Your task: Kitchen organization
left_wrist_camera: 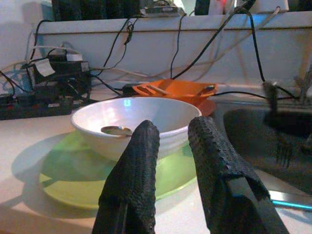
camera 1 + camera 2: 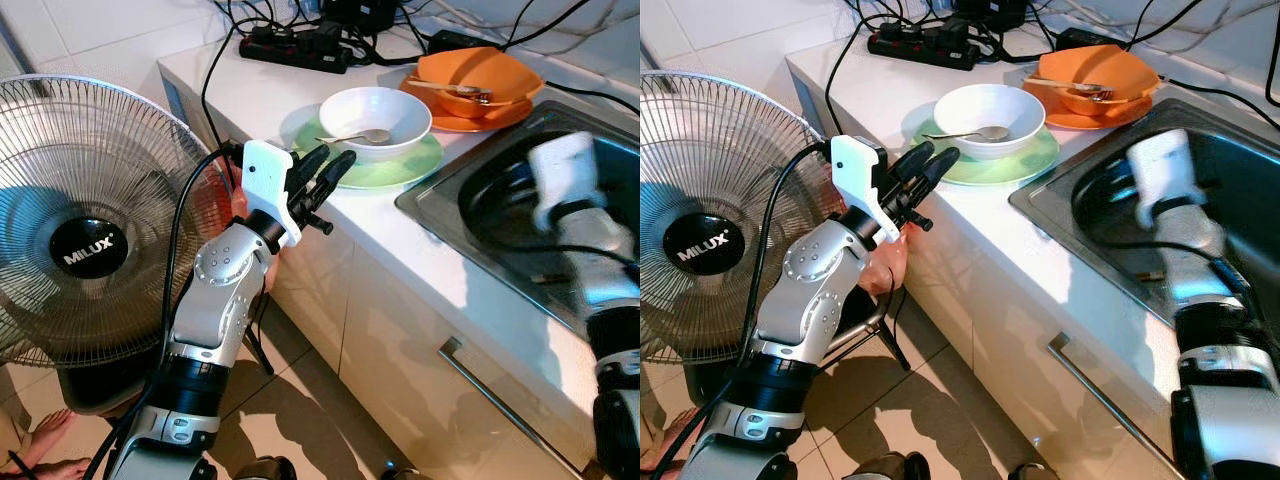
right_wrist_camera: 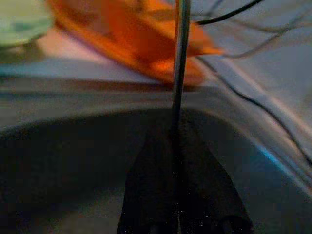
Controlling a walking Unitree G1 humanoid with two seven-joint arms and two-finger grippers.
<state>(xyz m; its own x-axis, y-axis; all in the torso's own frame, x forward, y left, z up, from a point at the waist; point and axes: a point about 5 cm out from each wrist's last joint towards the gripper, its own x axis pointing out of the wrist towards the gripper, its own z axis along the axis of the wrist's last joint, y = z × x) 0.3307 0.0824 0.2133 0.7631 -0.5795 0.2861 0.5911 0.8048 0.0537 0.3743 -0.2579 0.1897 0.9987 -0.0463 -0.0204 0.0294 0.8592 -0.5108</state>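
Observation:
A white bowl (image 2: pixel 375 118) with a spoon (image 2: pixel 360 137) in it sits on a green plate (image 2: pixel 410 165) near the counter's front edge. Behind it an orange bowl (image 2: pixel 480 72) holding a utensil rests on an orange plate (image 2: pixel 470 122). My left gripper (image 2: pixel 330 170) hovers at the counter edge just short of the green plate, open and empty, its fingers (image 1: pixel 141 165) pointing at the white bowl (image 1: pixel 131 122). My right gripper (image 3: pixel 175 136) is just above the steel sink (image 2: pixel 440 195), shut on a thin metal utensil (image 3: pixel 179 63) that looks like a fork (image 1: pixel 285 148).
A black power strip (image 2: pixel 295 50) with tangled cables lies at the back of the counter. A large standing fan (image 2: pixel 90 230) is close to my left arm. A person's bare feet (image 2: pixel 45 440) are on the floor at lower left. Cabinet doors with a handle (image 2: pixel 490 400) run below the counter.

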